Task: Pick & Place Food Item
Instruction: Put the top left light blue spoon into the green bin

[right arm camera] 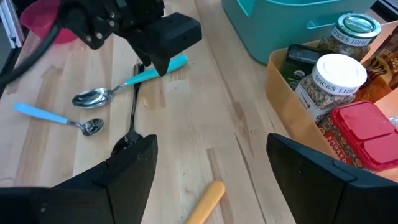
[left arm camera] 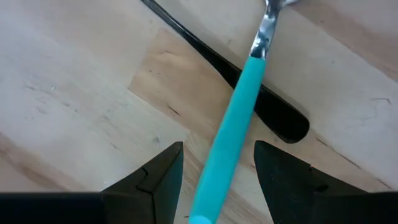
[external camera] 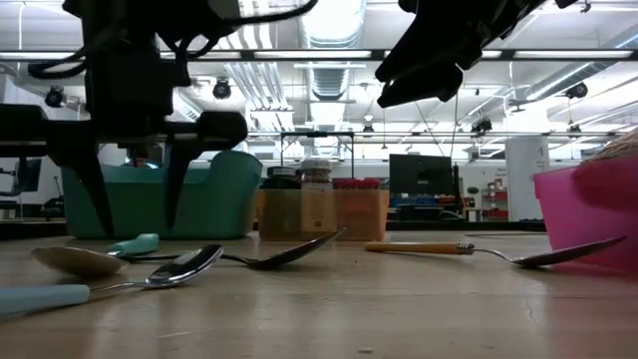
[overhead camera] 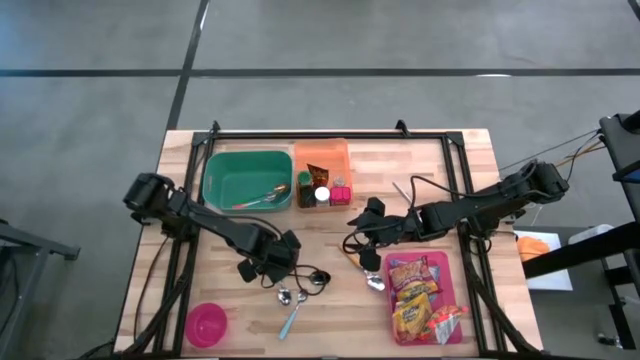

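Two dark arms work over a wooden worktop [overhead camera: 200, 210]. The left gripper [left arm camera: 217, 177] stands low over the front-middle of the worktop, its jaws apart, with the handle of a teal-handled spoon [left arm camera: 231, 127] lying between the two fingers; whether the fingers touch the handle cannot be told. This handle crosses over a black-handled spoon [left arm camera: 261, 109] lying flat on the wood. A second teal-handled spoon [overhead camera: 291, 318] lies nearer the front edge.

The right gripper [right arm camera: 211, 165] hangs above the middle of the worktop, jaws wide apart and holding nothing; a wooden-handled utensil [right arm camera: 205, 202] lies on the wood below it.

The food items are snack packets [overhead camera: 420, 300] lying flat in a pink tray [overhead camera: 460, 275] at the front right corner of the worktop, just beside the right gripper and well apart from the left one.

Other containers: a teal bin [overhead camera: 225, 170] near the back edge, left of centre, holds a utensil with a reddish handle; touching its right side, an orange bin [overhead camera: 330, 152] holds upright spice jars [right arm camera: 333, 78], a red-lidded box [right arm camera: 367, 121] and a brown packet. A pink bowl [overhead camera: 206, 323] stands at the front left corner.
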You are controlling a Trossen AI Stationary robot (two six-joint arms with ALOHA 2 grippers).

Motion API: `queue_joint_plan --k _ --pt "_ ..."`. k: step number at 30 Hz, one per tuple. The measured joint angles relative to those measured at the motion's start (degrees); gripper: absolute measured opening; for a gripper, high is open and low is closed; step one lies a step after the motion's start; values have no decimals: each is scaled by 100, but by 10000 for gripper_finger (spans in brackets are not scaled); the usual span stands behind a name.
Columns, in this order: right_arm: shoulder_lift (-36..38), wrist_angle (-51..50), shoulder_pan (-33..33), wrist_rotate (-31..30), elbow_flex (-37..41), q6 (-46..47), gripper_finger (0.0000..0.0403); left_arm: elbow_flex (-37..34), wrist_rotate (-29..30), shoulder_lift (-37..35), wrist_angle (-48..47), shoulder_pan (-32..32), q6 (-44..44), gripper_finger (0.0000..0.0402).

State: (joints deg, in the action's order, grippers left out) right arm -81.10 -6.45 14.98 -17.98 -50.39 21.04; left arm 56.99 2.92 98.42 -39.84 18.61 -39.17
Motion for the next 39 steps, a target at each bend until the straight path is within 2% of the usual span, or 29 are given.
queue_joint_plan --k 14,17,22,24,39 --pt "0 146 0 2 -4 1 299 -2 48 272 -29 -11 -667 188" --pt "0 146 0 2 -4 2 299 -19 48 272 -21 -20 -680 152" --pt "0 148 0 1 -4 2 299 -89 5 259 -5 -22 -691 63" --pt "0 146 0 2 -4 3 299 -114 -69 247 10 -33 -685 39" --pt "0 146 7 4 -4 149 299 -61 -223 62 -130 -37 -194 38"
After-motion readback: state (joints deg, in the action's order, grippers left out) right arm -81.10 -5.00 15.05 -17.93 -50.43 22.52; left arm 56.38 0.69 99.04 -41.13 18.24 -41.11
